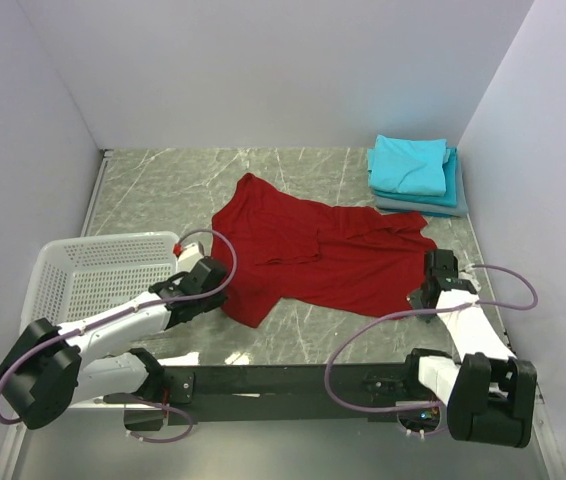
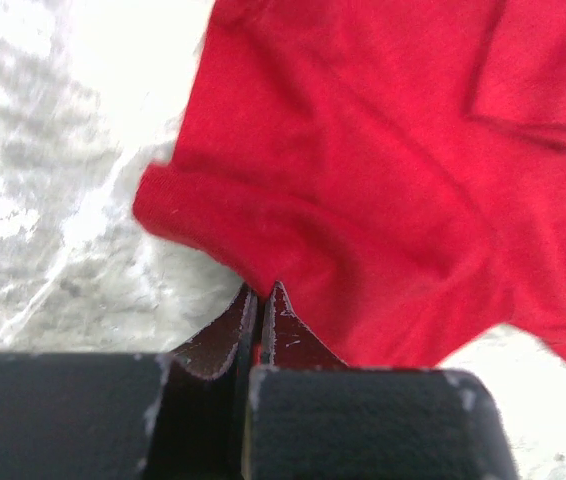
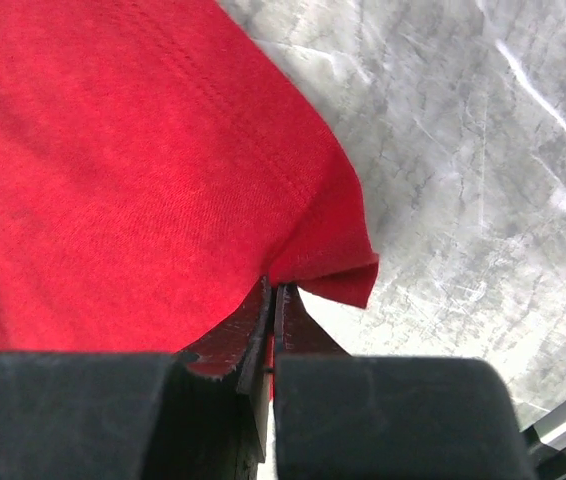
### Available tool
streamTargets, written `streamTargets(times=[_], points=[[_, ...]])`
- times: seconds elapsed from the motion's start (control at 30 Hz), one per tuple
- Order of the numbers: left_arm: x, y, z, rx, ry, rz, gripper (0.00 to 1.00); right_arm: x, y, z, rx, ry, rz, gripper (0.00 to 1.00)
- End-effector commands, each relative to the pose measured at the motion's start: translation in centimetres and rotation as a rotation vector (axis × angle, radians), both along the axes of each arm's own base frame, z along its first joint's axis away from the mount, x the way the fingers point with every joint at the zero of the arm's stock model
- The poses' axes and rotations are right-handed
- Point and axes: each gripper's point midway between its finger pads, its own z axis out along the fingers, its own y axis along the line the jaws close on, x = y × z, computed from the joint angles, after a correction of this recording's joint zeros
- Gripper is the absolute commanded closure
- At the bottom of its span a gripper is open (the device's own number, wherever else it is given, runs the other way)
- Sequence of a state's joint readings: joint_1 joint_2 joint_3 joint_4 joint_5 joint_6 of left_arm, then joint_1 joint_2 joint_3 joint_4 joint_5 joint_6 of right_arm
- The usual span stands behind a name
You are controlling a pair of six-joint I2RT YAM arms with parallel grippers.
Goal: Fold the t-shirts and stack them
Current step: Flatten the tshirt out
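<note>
Top external: red t-shirt (image 1: 313, 255) is spread mid-frame on the tabletop (image 1: 163, 190); left pincer (image 2: 260, 292) and right pincer (image 3: 273, 290) are clamped on its lower corners. Both should be lifted evenly, kept taut.

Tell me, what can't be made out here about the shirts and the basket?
- Top view: the folded stack is too small to count layers.
- Top view: the left arm hides part of the basket.
- Wrist views: the left end effector and right end effector hide how much red t-shirt each pinches.
- Left wrist view: glare washes out the table.
</note>
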State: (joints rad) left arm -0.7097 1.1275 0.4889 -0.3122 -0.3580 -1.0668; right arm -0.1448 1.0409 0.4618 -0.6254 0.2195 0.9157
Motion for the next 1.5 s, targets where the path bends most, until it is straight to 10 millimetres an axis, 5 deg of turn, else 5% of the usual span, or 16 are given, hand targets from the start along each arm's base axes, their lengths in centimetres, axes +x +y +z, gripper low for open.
streamTargets(times=[0.0,0.33,0.47,0.63,0.77,0.83,0.9,0.93,1.07,1.23,1.37,1.47], points=[[3.0,-0.7,4.6,-0.022,-0.144,0.02,1.0,1.5,-0.8,2.7,-0.049,-0.089,0.036,1.0],[6.9,0.3,18.6,-0.09,-0.495,0.118,1.0,4.4,-1.5,18.9,-0.202,-0.506,0.144,1.0],[7.2,1.5,26.7,-0.132,-0.659,0.163,0.99,4.4,-0.9,25.0,-0.222,-0.646,0.184,1.0],[5.4,3.4,37.3,-0.196,-0.894,0.137,0.99,2.4,-1.5,33.1,-0.312,-0.812,0.15,1.0],[2.6,3.9,45.6,-0.227,-1.073,0.02,0.99,0.3,-0.1,39.4,-0.335,-0.967,0.214,1.0],[1.0,4.4,49.9,-0.247,-1.152,-0.021,0.99,-0.3,0.6,41.3,-0.332,-1.001,0.252,1.0],[-0.2,3.8,51.9,-0.23,-1.182,-0.118,0.99,-1.9,1.1,44.0,-0.351,-1.052,0.271,1.0],[-1.8,4.8,54.7,-0.255,-1.239,-0.125,0.99,-2.5,1.2,44.9,-0.36,-1.066,0.274,1.0],[-5.4,6.0,59.1,-0.27,-1.336,-0.211,0.99,-6.8,1.9,49.3,-0.411,-1.156,0.291,1.0],[-11.3,7.3,63.8,-0.344,-1.49,-0.346,0.99,-10.5,2.5,52.5,-0.449,-1.245,0.297,1.0],[-13.6,8.1,65.7,-0.359,-1.544,-0.389,0.99,-14.2,3.2,55.5,-0.494,-1.364,0.299,1.0],[-14.7,8.0,66.5,-0.367,-1.571,-0.422,0.99,-14.9,3.3,56.2,-0.509,-1.386,0.297,1.0]])
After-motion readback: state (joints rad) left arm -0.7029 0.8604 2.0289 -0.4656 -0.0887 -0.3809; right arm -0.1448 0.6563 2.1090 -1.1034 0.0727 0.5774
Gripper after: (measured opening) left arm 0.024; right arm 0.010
